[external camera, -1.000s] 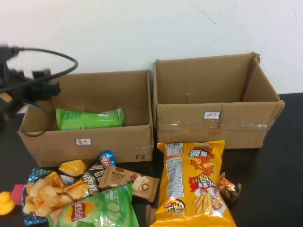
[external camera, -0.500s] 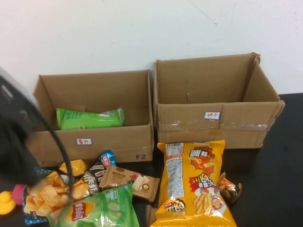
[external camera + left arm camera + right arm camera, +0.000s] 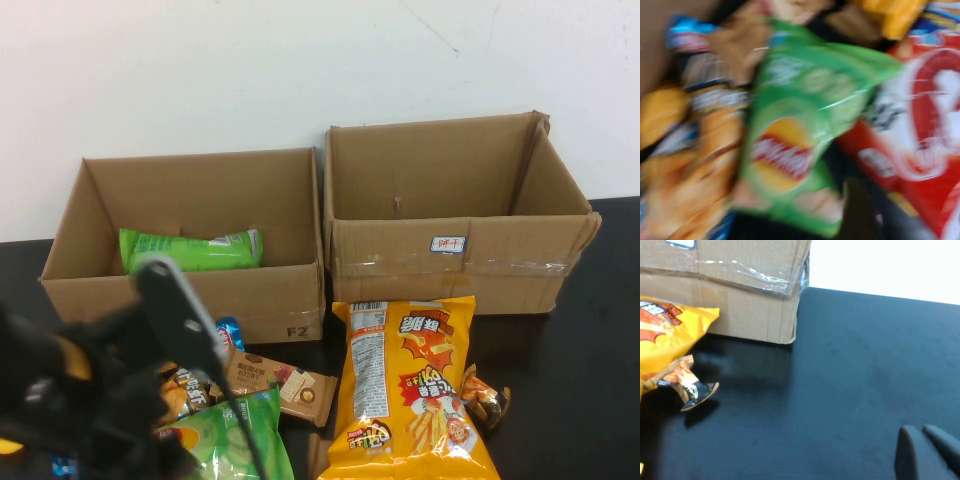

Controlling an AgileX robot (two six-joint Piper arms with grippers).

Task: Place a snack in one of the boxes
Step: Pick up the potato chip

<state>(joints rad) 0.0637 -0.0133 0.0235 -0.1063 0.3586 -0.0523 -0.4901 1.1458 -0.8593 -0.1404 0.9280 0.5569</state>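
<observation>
Snack packets lie heaped at the near edge of the black table, with the green chip bag at about seven o'clock of the scene and the left arm hanging blurred directly above it; its wrist camera looks straight down on that green bag, which suggests this is the pick being lined up. The left gripper sits low over the heap, and its jaws are apart. Just beside the bag at three o'clock lie a brown wrapped bar and a tall yellow fries bag, leaving little bare table for fingers to slip under an edge. The right gripper is parked at the near right over bare tabletop, fingers pressed together and holding nothing, clear of the work. Farther back at eleven o'clock stands the left box, already holding one green packet with room beside it; at one o'clock the right box stands with its top wide open.
</observation>
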